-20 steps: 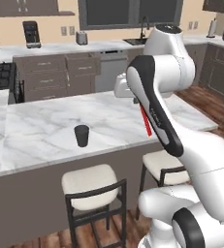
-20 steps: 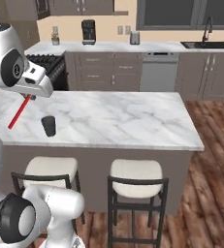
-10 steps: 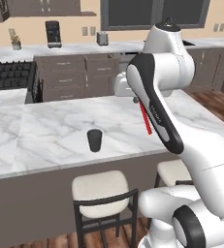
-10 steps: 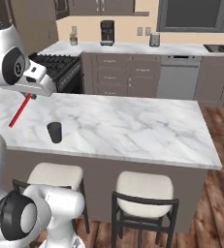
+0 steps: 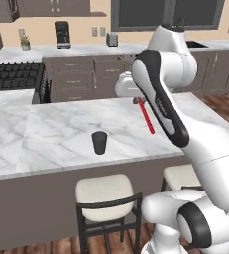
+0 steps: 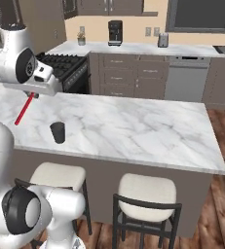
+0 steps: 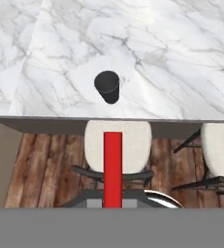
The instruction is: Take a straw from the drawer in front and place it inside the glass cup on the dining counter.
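Note:
My gripper (image 5: pixel 137 100) is shut on the upper end of the red straw (image 5: pixel 146 116), which hangs slanted above the dining counter (image 5: pixel 41 130). The dark glass cup (image 5: pixel 99 143) stands upright near the counter's front edge, down and left of the straw. From the right base view the straw (image 6: pixel 24 109) hangs under the gripper (image 6: pixel 32 94), up and left of the cup (image 6: pixel 58 132). In the hand view the straw (image 7: pixel 112 167) points up toward the cup (image 7: pixel 107 86) on the counter (image 7: pixel 162 58). I cannot pick out the drawer among the back cabinets.
Two cushioned stools (image 6: pixel 57 176) (image 6: pixel 146 192) stand under the counter's front edge. A black stove (image 5: pixel 13 75) adjoins the counter's far left end. Drawered cabinets (image 5: pixel 76 79) with a coffee machine (image 5: pixel 62 34) line the back wall.
The whole scene has slid right in both base views, so the base has moved. The arm has changed its pose slightly with the straw still gripped.

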Robot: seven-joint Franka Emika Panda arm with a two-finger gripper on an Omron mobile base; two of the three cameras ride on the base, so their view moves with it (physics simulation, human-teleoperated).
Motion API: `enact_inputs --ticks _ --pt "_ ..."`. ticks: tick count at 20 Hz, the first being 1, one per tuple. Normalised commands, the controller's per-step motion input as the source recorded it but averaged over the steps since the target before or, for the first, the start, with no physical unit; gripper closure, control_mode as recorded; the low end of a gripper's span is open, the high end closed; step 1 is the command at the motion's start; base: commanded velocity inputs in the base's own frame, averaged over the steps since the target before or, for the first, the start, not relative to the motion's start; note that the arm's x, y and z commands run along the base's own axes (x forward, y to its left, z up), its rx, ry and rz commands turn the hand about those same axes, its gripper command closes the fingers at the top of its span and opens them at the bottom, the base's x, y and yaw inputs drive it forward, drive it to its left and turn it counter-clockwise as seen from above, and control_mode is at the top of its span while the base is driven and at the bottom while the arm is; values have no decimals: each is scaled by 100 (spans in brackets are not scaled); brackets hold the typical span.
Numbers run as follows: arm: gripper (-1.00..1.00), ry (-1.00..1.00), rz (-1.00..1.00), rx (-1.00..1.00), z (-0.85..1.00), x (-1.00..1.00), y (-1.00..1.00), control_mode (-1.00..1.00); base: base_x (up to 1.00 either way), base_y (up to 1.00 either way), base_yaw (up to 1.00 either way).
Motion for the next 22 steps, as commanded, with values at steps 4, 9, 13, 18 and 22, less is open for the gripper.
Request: enact_inputs --ticks 4,9,13,18,22 --pt "100 4 40 21 0 61 -1 -100 0 0 0" --pt "100 4 49 24 -5 72 0 -100 0 0 0" --pt "100 6 46 23 -21 50 13 -100 0 0 0" --pt "100 13 32 34 -24 43 31 -100 0 0 0" --pt "100 13 23 39 -21 35 33 -100 0 0 0"
